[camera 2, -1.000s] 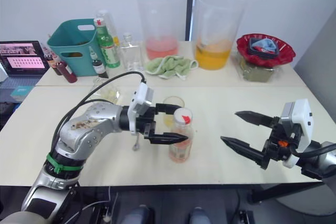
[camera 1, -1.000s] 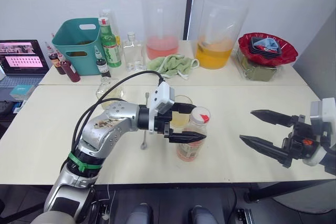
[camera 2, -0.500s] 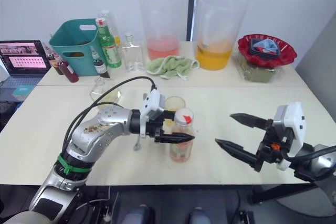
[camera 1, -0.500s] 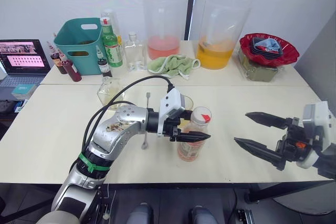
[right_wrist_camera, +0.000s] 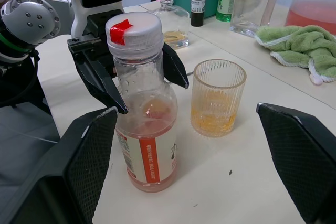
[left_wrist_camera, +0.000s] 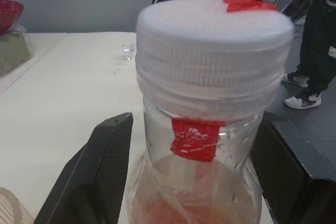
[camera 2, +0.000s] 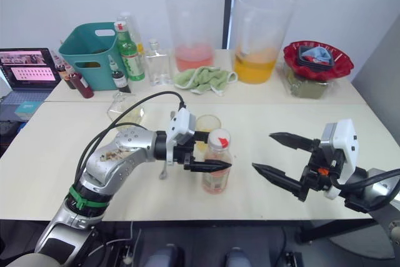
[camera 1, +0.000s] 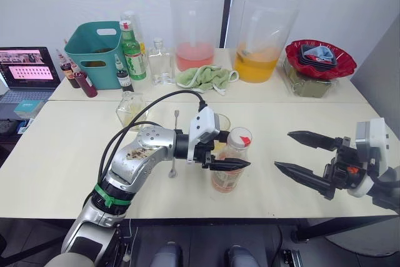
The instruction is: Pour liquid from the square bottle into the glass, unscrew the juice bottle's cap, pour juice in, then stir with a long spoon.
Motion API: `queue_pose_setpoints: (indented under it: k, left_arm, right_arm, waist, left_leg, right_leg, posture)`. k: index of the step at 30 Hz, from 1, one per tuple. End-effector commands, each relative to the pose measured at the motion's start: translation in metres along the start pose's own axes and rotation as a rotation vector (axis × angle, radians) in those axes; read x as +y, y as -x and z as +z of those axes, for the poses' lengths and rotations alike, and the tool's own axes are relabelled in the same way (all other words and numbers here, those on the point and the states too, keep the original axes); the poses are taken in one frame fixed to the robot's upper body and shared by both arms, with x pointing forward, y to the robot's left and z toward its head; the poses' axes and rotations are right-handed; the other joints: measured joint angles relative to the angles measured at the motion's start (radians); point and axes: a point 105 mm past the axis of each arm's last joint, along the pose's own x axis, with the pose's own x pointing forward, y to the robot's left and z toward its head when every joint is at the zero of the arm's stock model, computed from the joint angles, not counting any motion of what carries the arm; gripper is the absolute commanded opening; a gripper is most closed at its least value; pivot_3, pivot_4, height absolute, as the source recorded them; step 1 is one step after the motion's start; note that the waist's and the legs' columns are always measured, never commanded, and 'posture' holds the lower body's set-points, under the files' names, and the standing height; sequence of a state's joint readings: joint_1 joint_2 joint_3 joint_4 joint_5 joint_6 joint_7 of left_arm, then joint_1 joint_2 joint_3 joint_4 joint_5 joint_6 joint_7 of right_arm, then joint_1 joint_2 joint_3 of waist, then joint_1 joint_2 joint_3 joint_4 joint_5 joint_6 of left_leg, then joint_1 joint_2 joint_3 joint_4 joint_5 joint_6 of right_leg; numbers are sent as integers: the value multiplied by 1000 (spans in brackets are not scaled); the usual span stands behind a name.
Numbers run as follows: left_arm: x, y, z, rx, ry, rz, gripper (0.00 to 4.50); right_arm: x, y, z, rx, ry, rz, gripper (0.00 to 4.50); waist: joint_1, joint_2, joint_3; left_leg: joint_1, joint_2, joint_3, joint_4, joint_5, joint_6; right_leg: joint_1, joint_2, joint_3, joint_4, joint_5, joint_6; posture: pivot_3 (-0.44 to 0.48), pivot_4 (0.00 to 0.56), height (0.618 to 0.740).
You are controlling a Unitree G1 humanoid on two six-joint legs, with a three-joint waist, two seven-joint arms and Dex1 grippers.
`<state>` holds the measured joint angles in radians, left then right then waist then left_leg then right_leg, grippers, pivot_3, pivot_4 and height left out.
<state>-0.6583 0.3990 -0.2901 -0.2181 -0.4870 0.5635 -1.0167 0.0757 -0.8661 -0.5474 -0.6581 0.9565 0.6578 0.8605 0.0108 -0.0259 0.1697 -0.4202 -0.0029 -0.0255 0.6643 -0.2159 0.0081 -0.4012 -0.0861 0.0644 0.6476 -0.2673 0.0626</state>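
Left wrist view — juice bottle [left_wrist_camera: 202, 171] between open left claw [left_wrist_camera: 195, 182] fingers.

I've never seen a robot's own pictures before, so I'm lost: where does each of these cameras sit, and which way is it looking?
Head, both eyes: look forward and down over the table; both arms show, left gripper astride the juice bottle, right gripper open.
Left wrist: sits behind its fingers, facing the juice bottle's cap close up.
Right wrist: looks across at bottle, the glass, left gripper.
Shared: every view shows the juice bottle.
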Motion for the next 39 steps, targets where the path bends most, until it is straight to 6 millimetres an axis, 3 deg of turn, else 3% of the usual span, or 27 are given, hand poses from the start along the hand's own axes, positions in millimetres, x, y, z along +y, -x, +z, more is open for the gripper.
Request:
queue_pose_setpoints:
  k: [1,3,9,11,15,23,33,36,39]
  left_arm:
    - [0,3,10,-39,-37,5,3368]
    - [0,3,11,-40,-39,6,3368]
    - [1,3,17,-57,-28,15,1596]
    - [1,3,19,-60,-25,18,1286]
    - [1,3,21,-59,-33,16,1259]
    - [8,8,26,-28,-109,50,1258]
    - [14,18,9,-25,-55,102,1258]
    - [12,20,5,-21,-52,103,1258]
    - [11,21,4,-20,-51,105,1258]
  right_arm:
    - [0,-2,7,-22,46,0,4500]
    - [0,-3,7,-23,47,2,4500]
    - [0,-5,8,-27,47,12,4500]
    - [1,-7,10,-32,47,21,4500]
    - [5,-16,19,-75,38,59,4500]
    - [12,-55,37,-127,33,122,4500]
    - [18,-87,41,-132,25,126,4500]
    - [19,-88,39,-123,26,130,3736]
    - [19,-88,39,-123,29,123,2688]
  waist:
    - [0,0,0]
    - [0,0,0]
    - [0,0,0]
    - [0,0,0]
    - [-2,0,0]
    - [-4,0,0]
    - [-3,0,0]
    - [-3,0,0]
    - [-3,0,0]
  left_leg:
    - [0,0,0,0,0,0]
    - [0,0,0,0,0,0]
    - [0,0,0,0,0,0]
    - [0,0,0,0,0,0]
    - [0,0,0,0,0,0]
    - [0,0,-1,0,0,0]
    - [-2,0,-2,0,0,0]
    - [-1,0,-2,0,0,0]
    - [-1,0,-2,0,0,0]
  right_leg:
    - [0,0,0,0,0,0]
    - [0,0,0,0,0,0]
    - [0,0,0,0,0,0]
    - [0,0,0,0,0,0]
    - [0,0,0,0,0,0]
    - [-1,0,0,0,0,0]
    - [-2,0,0,1,0,0]
    - [-2,0,0,1,0,0]
    - [-2,0,0,1,0,0]
  posture:
    - [0,150,740]
    - [0,150,740]
    - [0,150,740]
    - [0,150,740]
    - [0,150,740]
    - [0,150,740]
    - [0,150,740]
    - [0,150,740]
    - [0,150,740]
